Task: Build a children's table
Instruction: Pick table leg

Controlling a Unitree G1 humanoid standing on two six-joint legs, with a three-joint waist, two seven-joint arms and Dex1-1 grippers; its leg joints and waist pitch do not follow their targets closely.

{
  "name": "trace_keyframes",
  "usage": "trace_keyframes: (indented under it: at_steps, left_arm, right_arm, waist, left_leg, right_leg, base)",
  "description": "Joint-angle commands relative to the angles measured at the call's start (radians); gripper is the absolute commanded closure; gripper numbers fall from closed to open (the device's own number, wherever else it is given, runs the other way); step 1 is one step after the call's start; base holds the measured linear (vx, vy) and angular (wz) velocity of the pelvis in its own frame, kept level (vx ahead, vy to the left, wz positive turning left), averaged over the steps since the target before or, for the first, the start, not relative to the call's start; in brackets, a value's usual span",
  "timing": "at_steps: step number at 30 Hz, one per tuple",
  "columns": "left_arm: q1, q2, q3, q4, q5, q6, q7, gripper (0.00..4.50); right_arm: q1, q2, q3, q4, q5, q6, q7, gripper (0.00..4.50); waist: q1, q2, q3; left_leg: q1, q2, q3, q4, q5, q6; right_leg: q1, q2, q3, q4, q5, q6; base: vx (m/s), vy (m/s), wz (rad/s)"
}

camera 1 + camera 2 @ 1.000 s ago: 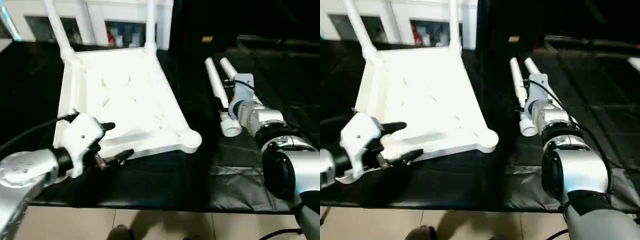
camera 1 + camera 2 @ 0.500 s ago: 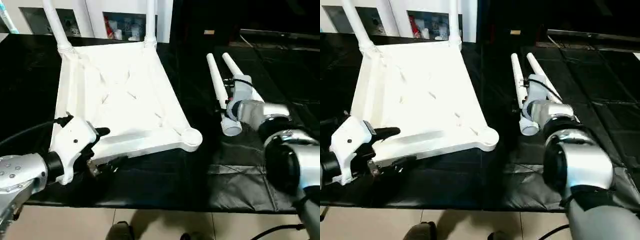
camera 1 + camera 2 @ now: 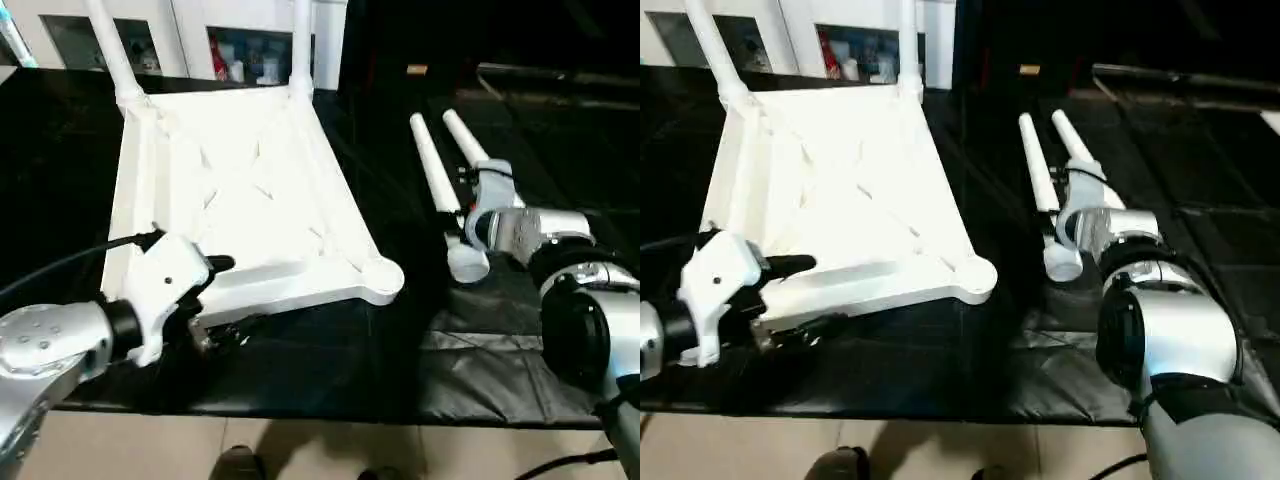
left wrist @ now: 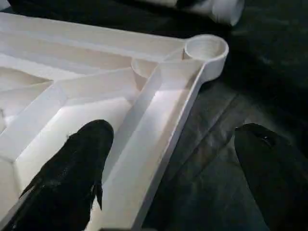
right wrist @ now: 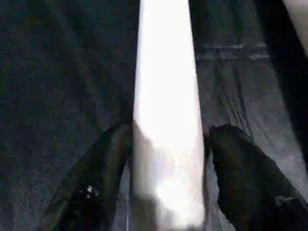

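Straddling a loose leg [image 5: 166,120], right claw [image 5: 168,183] fingers touch it; left claw [image 4: 163,178] released.

White tabletop [image 3: 250,200] inverted; two loose legs [image 3: 432,175] beside.

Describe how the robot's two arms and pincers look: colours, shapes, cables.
Both forearms are silver metal cylinders with black joint rings. The left arm ends in a blocky white wrist housing with a thin black cable looping back from it. The left pincer has two rounded black fingers. The right arm narrows into a white wrist block with a black cable; the right pincer looks the same.
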Motion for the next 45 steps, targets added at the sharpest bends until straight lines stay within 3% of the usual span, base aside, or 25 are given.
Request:
trace_keyframes:
  at_steps: [1, 5, 11, 12, 14, 15, 17, 20, 21, 23, 24, 29, 31, 34, 35, 36, 38, 39, 42, 45]
  left_arm:
    - [-0.018, -0.003, -0.021, 0.009, 0.002, -0.013, 0.011, 0.0]
    - [-0.024, -0.012, -0.029, 0.015, 0.004, -0.02, 0.016, 0.0]
    - [-0.072, -0.046, -0.059, 0.081, 0.05, -0.05, 0.06, 0.0]
    - [-0.083, -0.056, -0.063, 0.096, 0.058, -0.054, 0.069, 0.0]
    - [-0.099, -0.067, -0.068, 0.116, 0.064, -0.059, 0.082, 0.0]
    - [-0.112, -0.081, -0.069, 0.132, 0.066, -0.06, 0.095, 0.0]
    - [-0.139, -0.101, -0.077, 0.166, 0.079, -0.072, 0.117, 0.0]
    - [-0.198, -0.147, -0.089, 0.235, 0.099, -0.093, 0.157, 0.0]
    - [-0.218, -0.16, -0.093, 0.257, 0.104, -0.098, 0.17, 0.0]
    - [-0.276, -0.211, -0.092, 0.311, 0.117, -0.109, 0.212, 0.0]
    - [-0.308, -0.243, -0.088, 0.34, 0.118, -0.11, 0.237, 0.0]
    - [-0.388, -0.337, -0.08, 0.422, 0.103, -0.102, 0.292, 0.0]
    - [-0.426, -0.379, -0.074, 0.464, 0.087, -0.109, 0.3, 0.0]
    - [-0.479, -0.432, -0.052, 0.523, 0.055, -0.11, 0.31, 0.0]
    - [-0.544, -0.49, -0.022, 0.589, 0.013, -0.11, 0.32, 0.0]
    - [-0.556, -0.5, -0.017, 0.6, 0.006, -0.111, 0.32, 0.0]
    - [-0.583, -0.525, -0.003, 0.622, -0.017, -0.108, 0.318, 0.0]
    - [-0.616, -0.562, 0.028, 0.645, -0.064, -0.091, 0.322, 0.0]
    - [-0.655, -0.603, 0.066, 0.673, -0.12, -0.076, 0.329, 0.0]
    - [-0.723, -0.665, 0.12, 0.727, -0.215, -0.051, 0.313, 0.0]
  right_arm:
    - [0.025, -0.008, 0.002, 0.027, -0.022, 0.025, -0.003, 1.99]
    - [0.027, -0.012, 0.001, 0.027, -0.025, 0.025, -0.004, 2.34]
    - [0.022, -0.019, -0.003, 0.023, -0.023, 0.01, 0.001, 2.65]
    - [0.019, -0.021, -0.005, 0.022, -0.02, 0.008, 0.005, 2.65]
    - [0.015, -0.024, -0.011, 0.02, -0.017, 0.006, 0.009, 2.66]
    - [0.011, -0.025, -0.017, 0.019, -0.011, 0.007, 0.014, 2.66]
    - [0.004, -0.029, -0.028, 0.016, -0.004, 0.007, 0.019, 2.67]
    - [-0.011, -0.035, -0.057, 0.009, 0.023, 0.003, 0.026, 2.68]
    - [-0.016, -0.036, -0.063, 0.006, 0.03, 0.0, 0.029, 2.68]
    - [-0.033, -0.039, -0.085, -0.005, 0.059, -0.024, 0.054, 2.68]
    - [-0.042, -0.038, -0.096, -0.018, 0.074, -0.062, 0.074, 2.68]
    - [-0.034, -0.005, -0.15, -0.096, 0.163, -0.169, 0.253, 2.68]
    - [-0.02, 0.014, -0.173, -0.129, 0.201, -0.137, 0.312, 2.68]
    - [0.008, 0.039, -0.207, -0.186, 0.262, -0.098, 0.375, 2.68]
    - [0.062, 0.085, -0.223, -0.309, 0.346, -0.059, 0.487, 2.68]
    - [0.076, 0.094, -0.221, -0.337, 0.363, -0.055, 0.515, 2.68]
    - [0.109, 0.114, -0.208, -0.399, 0.396, -0.043, 0.579, 2.68]
    - [0.155, 0.139, -0.198, -0.483, 0.448, -0.001, 0.644, 2.68]
    - [0.209, 0.165, -0.186, -0.581, 0.515, 0.062, 0.712, 2.68]
    - [0.312, 0.186, -0.101, -0.767, 0.579, 0.154, 0.823, 2.68]
  waist:
    - [-0.001, 0.007, -0.08]
    - [0.001, 0.001, -0.084]
    - [0.004, 0.001, -0.097]
    - [0.005, 0.005, -0.104]
    - [0.008, 0.005, -0.104]
    - [0.008, 0.012, -0.106]
    - [0.008, 0.011, -0.107]
    - [0.009, 0.032, -0.106]
    - [0.01, 0.028, -0.106]
    - [0.011, 0.026, -0.107]
    - [0.012, 0.033, -0.109]
    - [0.011, 0.022, -0.115]
    - [0.014, 0.023, -0.118]
    - [0.016, 0.021, -0.119]
    - [0.017, 0.022, -0.12]
    - [0.025, 0.023, -0.122]
    - [0.027, 0.02, -0.125]
    - [0.029, 0.019, -0.124]
    - [0.037, 0.02, -0.124]
    - [0.049, 0.017, -0.122]
  left_leg:
    - [0.028, -0.007, 0.034, -0.055, -0.075, -0.046]
    - [0.027, -0.007, 0.035, -0.053, -0.073, -0.045]
    - [0.028, -0.008, 0.036, -0.048, -0.055, -0.046]
    - [0.031, -0.007, 0.037, -0.044, -0.053, -0.048]
    - [0.028, -0.007, 0.037, -0.043, -0.059, -0.051]
    - [0.028, -0.008, 0.036, -0.041, -0.064, -0.055]
    - [0.026, -0.009, 0.036, -0.039, -0.07, -0.056]
    - [0.033, -0.008, 0.034, -0.038, -0.125, -0.066]
    - [0.034, -0.007, 0.034, -0.037, -0.146, -0.067]
    - [0.032, -0.008, 0.034, -0.037, -0.16, -0.066]
    - [0.031, -0.007, 0.032, -0.037, -0.16, -0.064]
    - [0.026, -0.007, 0.034, -0.032, -0.126, -0.028]
    - [0.027, -0.007, 0.036, -0.028, -0.095, 0.002]
    - [0.029, -0.007, 0.037, -0.028, -0.083, 0.018]
    - [0.03, -0.007, 0.037, -0.029, -0.078, 0.023]
    - [0.032, -0.006, 0.038, -0.027, -0.075, 0.037]
    - [0.032, -0.004, 0.035, -0.029, -0.06, 0.051]
    - [0.033, -0.004, 0.036, -0.03, -0.055, 0.052]
    - [0.036, -0.004, 0.037, -0.03, -0.056, 0.055]
    - [0.036, 0.0, 0.034, -0.034, -0.082, 0.049]
  right_leg:
    - [0.051, -0.036, 0.016, -0.051, 0.129, -0.227]
    - [0.052, -0.037, 0.017, -0.05, 0.13, -0.226]
    - [0.055, -0.036, 0.017, -0.045, 0.147, -0.228]
    - [0.055, -0.036, 0.017, -0.043, 0.154, -0.23]
    - [0.056, -0.037, 0.018, -0.042, 0.149, -0.231]
    - [0.055, -0.037, 0.019, -0.04, 0.15, -0.23]
    - [0.056, -0.036, 0.02, -0.039, 0.155, -0.233]
    - [0.049, -0.037, 0.021, -0.042, 0.103, -0.236]
    - [0.049, -0.036, 0.021, -0.042, 0.093, -0.238]
    - [0.05, -0.037, 0.021, -0.044, 0.079, -0.241]
    - [0.052, -0.039, 0.021, -0.042, 0.076, -0.244]
    - [0.056, -0.038, 0.021, -0.04, 0.127, -0.262]
    - [0.057, -0.038, 0.021, -0.039, 0.163, -0.274]
    - [0.058, -0.038, 0.021, -0.039, 0.186, -0.296]
    - [0.057, -0.037, 0.021, -0.04, 0.195, -0.302]
    - [0.061, -0.04, 0.023, -0.04, 0.22, -0.3]
    - [0.062, -0.041, 0.02, -0.038, 0.238, -0.304]
    - [0.062, -0.04, 0.019, -0.039, 0.237, -0.31]
    - [0.061, -0.04, 0.019, -0.042, 0.23, -0.313]
    - [0.062, -0.046, 0.02, -0.048, 0.172, -0.296]
  base:
    - [0.0, 0.0, 0.0]
    - [0.0, 0.0, 0.0]
    - [0.0, 0.0, 0.0]
    - [0.0, 0.0, 0.0]
    - [0.0, 0.0, 0.0]
    - [0.0, 0.0, 0.0]
    - [0.0, 0.0, 0.0]
    - [0.0, 0.0, 0.0]
    - [0.0, 0.0, 0.0]
    - [0.0, 0.0, 0.0]
    - [0.0, 0.0, 0.0]
    - [0.0, 0.0, 0.0]
    - [0.0, 0.0, 0.0]
    - [0.0, 0.0, 0.0]
    - [0.0, 0.0, 0.0]
    - [0.0, 0.0, 0.0]
    - [0.0, 0.0, 0.0]
    - [0.0, 0.0, 0.0]
    - [0.0, 0.0, 0.0]
    - [0.0, 0.0, 0.0]
